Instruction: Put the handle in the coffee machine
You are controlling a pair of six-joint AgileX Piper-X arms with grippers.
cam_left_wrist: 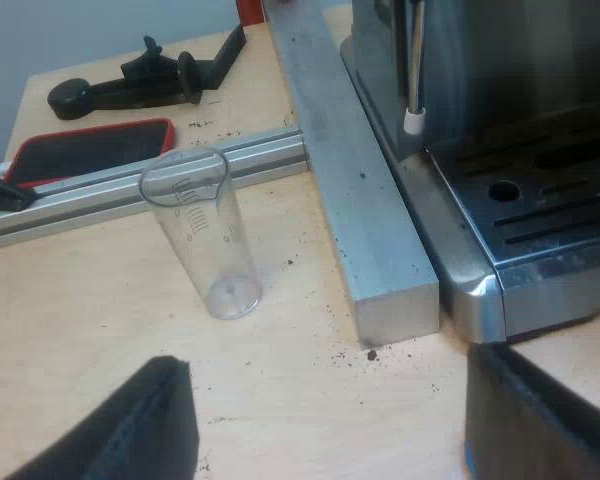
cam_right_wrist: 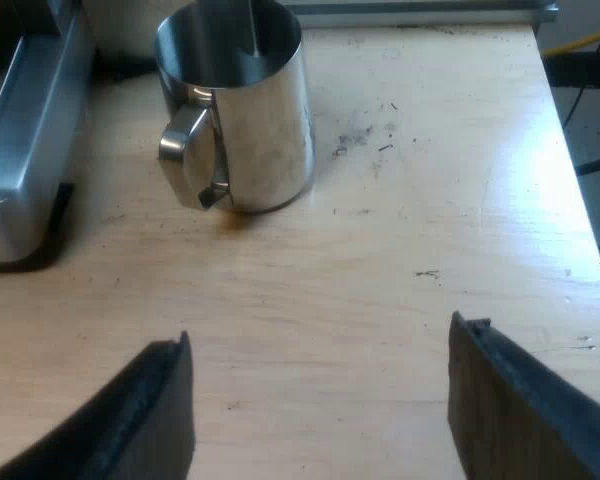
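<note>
Spread wide at the left tool [cam_left_wrist: 325, 360], nothing gripped, over the bench [cam_left_wrist: 280, 420] near measuring glass [cam_left_wrist: 205, 240] and espresso machine [cam_left_wrist: 540, 200]. Equally agape at the right tool [cam_right_wrist: 320, 335], empty, near steel mug [cam_right_wrist: 245, 110]. Beyond the rail [cam_left_wrist: 130, 180], apart from the machine: dark handle [cam_left_wrist: 130, 80], lying flat, outline hard to make out.

Wooden table [cam_left_wrist: 80, 330] bears measuring glass [cam_left_wrist: 205, 240], steel mug [cam_right_wrist: 255, 120], espresso machine [cam_left_wrist: 540, 170].
</note>
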